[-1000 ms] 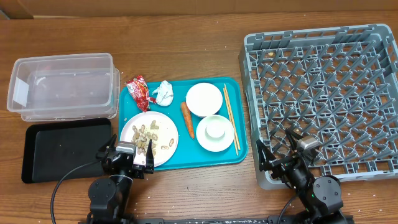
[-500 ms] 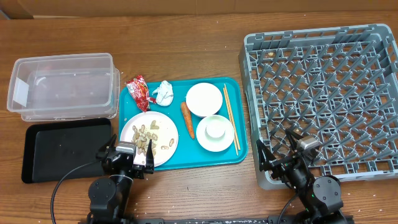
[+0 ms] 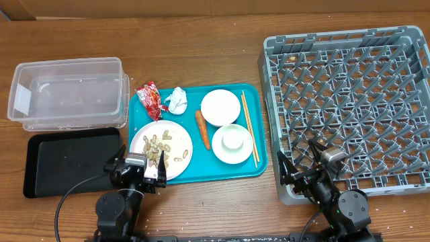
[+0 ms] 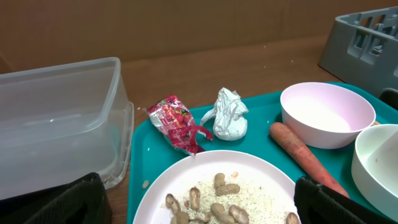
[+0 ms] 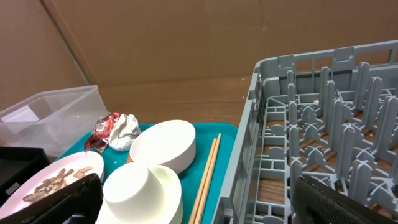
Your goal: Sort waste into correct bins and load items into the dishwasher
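Observation:
A white plate (image 3: 176,138) with peanut shells (image 3: 156,143) and rice lies on the teal serving tray. Also on it are a red wrapper (image 3: 149,99), a paper ball (image 3: 176,99), a carrot (image 3: 202,128), an empty bowl (image 3: 220,107), a bowl holding an upturned cup (image 3: 232,141) and chopsticks (image 3: 249,126). My left gripper (image 3: 138,171) is open and empty at the plate's near edge (image 4: 199,205). My right gripper (image 3: 302,168) is open and empty (image 5: 199,202) by the grey rack's (image 3: 353,101) near left corner. The clear tub (image 3: 67,93) and the black tray (image 3: 70,160) are empty.
The teal serving tray (image 3: 259,165) sits between the bins on the left and the rack on the right. A brown cardboard wall stands behind the wooden table.

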Robot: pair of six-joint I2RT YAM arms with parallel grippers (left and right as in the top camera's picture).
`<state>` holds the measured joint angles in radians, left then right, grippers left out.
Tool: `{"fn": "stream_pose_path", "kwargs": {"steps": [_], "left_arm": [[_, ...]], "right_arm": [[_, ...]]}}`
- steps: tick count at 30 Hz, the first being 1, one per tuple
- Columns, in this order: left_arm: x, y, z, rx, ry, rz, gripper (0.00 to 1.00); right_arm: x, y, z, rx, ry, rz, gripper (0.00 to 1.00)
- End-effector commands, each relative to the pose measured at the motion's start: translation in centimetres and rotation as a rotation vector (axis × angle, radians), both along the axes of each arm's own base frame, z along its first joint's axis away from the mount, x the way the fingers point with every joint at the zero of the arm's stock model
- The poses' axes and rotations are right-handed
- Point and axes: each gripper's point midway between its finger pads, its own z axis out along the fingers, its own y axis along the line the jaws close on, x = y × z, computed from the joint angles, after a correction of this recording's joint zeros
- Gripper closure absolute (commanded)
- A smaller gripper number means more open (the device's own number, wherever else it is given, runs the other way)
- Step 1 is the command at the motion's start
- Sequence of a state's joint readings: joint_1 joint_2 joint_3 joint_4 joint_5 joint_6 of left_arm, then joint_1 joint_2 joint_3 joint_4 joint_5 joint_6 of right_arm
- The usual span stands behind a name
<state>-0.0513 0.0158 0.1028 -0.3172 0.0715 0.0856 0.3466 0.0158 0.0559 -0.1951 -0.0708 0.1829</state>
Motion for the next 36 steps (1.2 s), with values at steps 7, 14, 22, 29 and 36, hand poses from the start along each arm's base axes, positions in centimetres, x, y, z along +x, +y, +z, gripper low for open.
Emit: {"fn": "stream_pose_path", "kwargs": {"steps": [7, 14, 22, 29, 36], "left_arm": [[-0.1, -0.8, 0.1, -0.040, -0.007, -0.039, 0.00], [-1.0, -4.3, 3.6, -0.117, -0.093, -0.248, 0.00], [-2.5, -2.9, 14.2, -0.115, -0.224, -0.169, 0.00], [-2.0, -3.0, 17.4, -0.202, 0.144, -0.129, 0.00], [0.6, -3.1, 20.4, -0.203, 0.432, -0.102, 0.00]], "right_arm": [[0.0, -0.2, 0.6, 0.004, -0.024, -0.008, 0.00], [-0.4, 0.0, 3.6, 0.060, -0.079, 0.007, 0.00], [-2.2, -2.0, 12.6, 0.073, -0.094, -0.065, 0.00], [-2.5, -2.1, 15.0, -0.034, 0.295, -0.081, 0.00], [-1.1, 0.7, 16.1, -0.106, 0.598, 0.029, 0.00]]}}
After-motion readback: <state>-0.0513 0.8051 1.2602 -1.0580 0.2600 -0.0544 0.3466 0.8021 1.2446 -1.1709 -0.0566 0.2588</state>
